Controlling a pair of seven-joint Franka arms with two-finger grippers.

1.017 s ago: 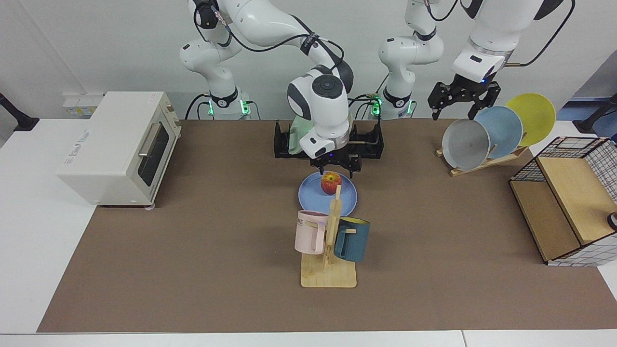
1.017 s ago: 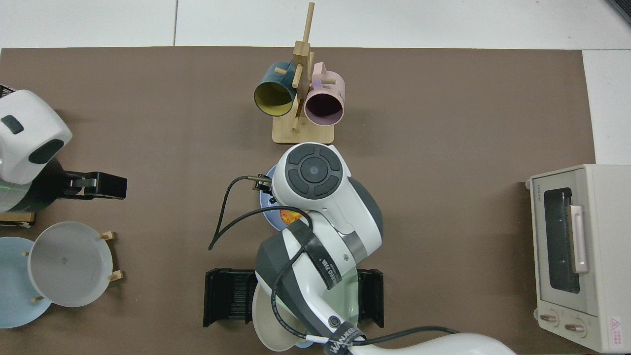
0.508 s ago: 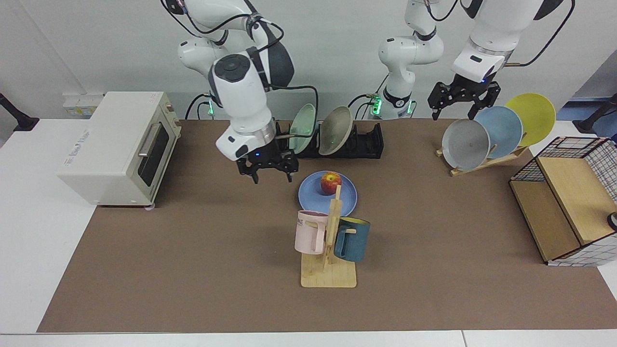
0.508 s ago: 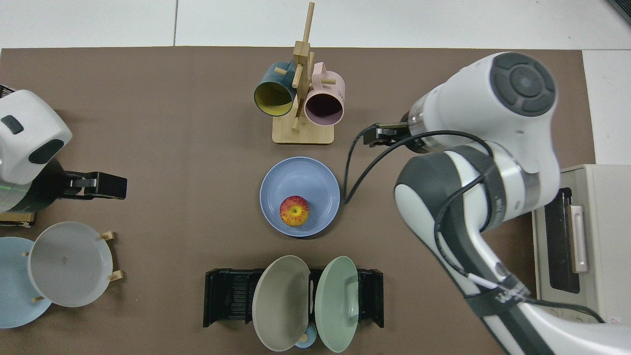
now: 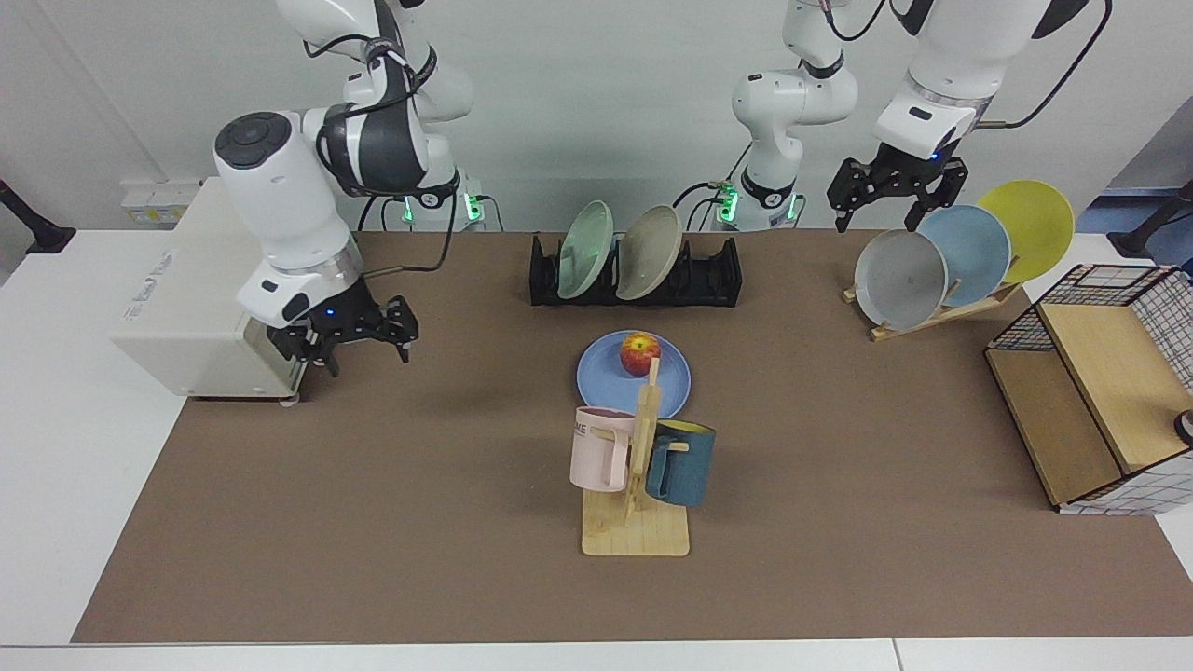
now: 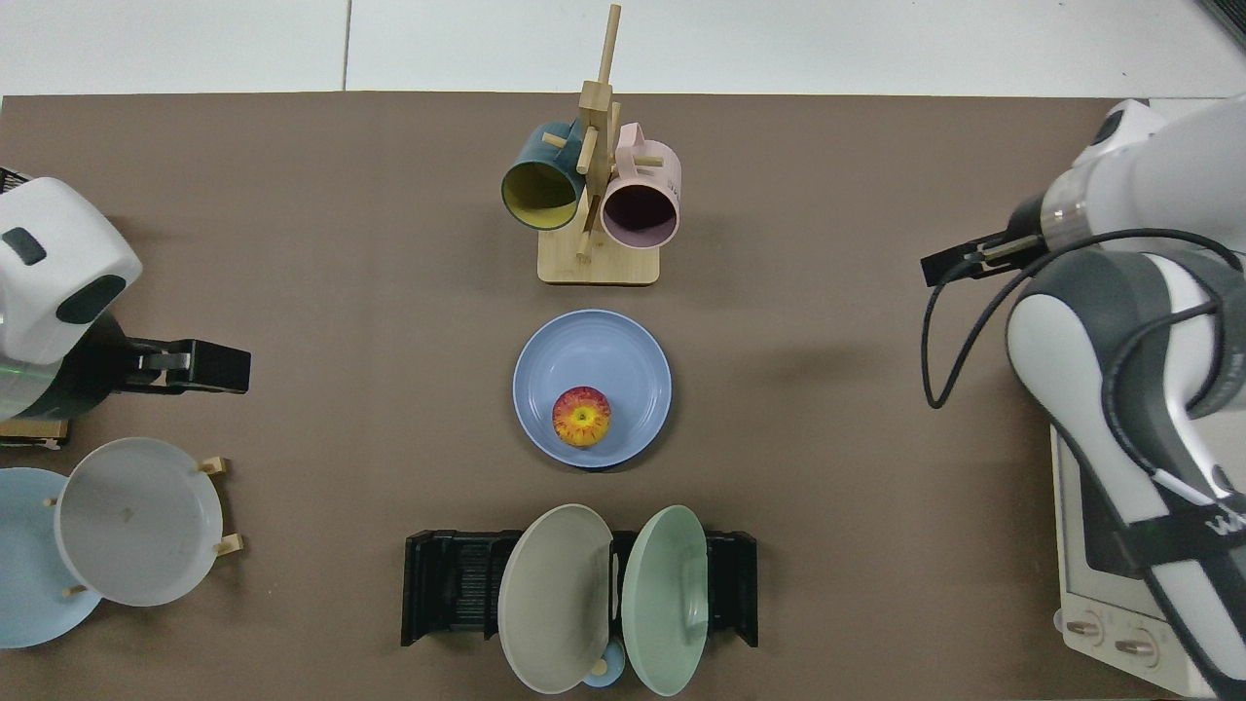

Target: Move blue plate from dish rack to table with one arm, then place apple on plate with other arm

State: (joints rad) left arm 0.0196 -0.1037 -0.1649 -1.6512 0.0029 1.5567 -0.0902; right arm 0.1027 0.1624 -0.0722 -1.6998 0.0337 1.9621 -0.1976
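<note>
Apple (image 5: 639, 353) rests on the blue plate (image 5: 606, 382), flat on the table (image 5: 419, 522) just near of the dish rack (image 5: 718, 280). Right gripper (image 5: 343, 343) hangs by the toaster oven (image 5: 186, 308), fingers spread, empty. Left gripper (image 5: 897, 191) waits above the wooden rack's grey plate (image 5: 899, 277), fingers spread

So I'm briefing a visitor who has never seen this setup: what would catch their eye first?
Probably the red apple sitting on the blue plate at the middle of the brown mat, just in front of the black dish rack. Next, the right gripper, open and empty, hanging beside the white toaster oven. The left gripper waits open above the slanted wooden plate rack.
</note>
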